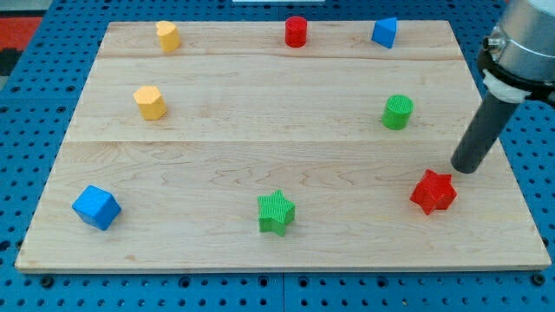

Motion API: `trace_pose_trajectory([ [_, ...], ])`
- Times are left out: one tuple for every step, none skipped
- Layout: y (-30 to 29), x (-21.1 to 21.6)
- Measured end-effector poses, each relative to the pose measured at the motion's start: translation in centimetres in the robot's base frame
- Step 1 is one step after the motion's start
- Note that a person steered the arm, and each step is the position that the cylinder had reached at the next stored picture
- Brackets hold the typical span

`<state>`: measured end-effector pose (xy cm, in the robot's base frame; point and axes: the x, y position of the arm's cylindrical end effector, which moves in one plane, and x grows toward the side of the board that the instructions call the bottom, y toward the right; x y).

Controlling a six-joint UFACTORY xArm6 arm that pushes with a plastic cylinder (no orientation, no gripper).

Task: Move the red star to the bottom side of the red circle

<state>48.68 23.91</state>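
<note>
The red star (433, 191) lies near the board's lower right. The red circle (297, 31), a short cylinder, stands at the view's top, right of centre. My tip (469, 166) is just to the upper right of the red star, a small gap apart from it. The rod rises from there to the view's upper right corner.
A green circle (398, 112) stands above the red star. A green star (276, 212) lies at bottom centre. A blue block (385, 32) is at top right, a blue cube (95, 207) at bottom left. Yellow blocks sit at top left (167, 35) and left (150, 102).
</note>
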Motion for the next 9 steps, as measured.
trace_pose_trajectory([
  [1.5,1.4],
  [1.0,5.0],
  [-6.6,5.4],
  [-13.4,3.1],
  [-16.8,0.1],
  [-22.5,-0.4],
  [-26.6,-3.0],
  [-26.3,-7.4],
  [-24.9,-10.8],
])
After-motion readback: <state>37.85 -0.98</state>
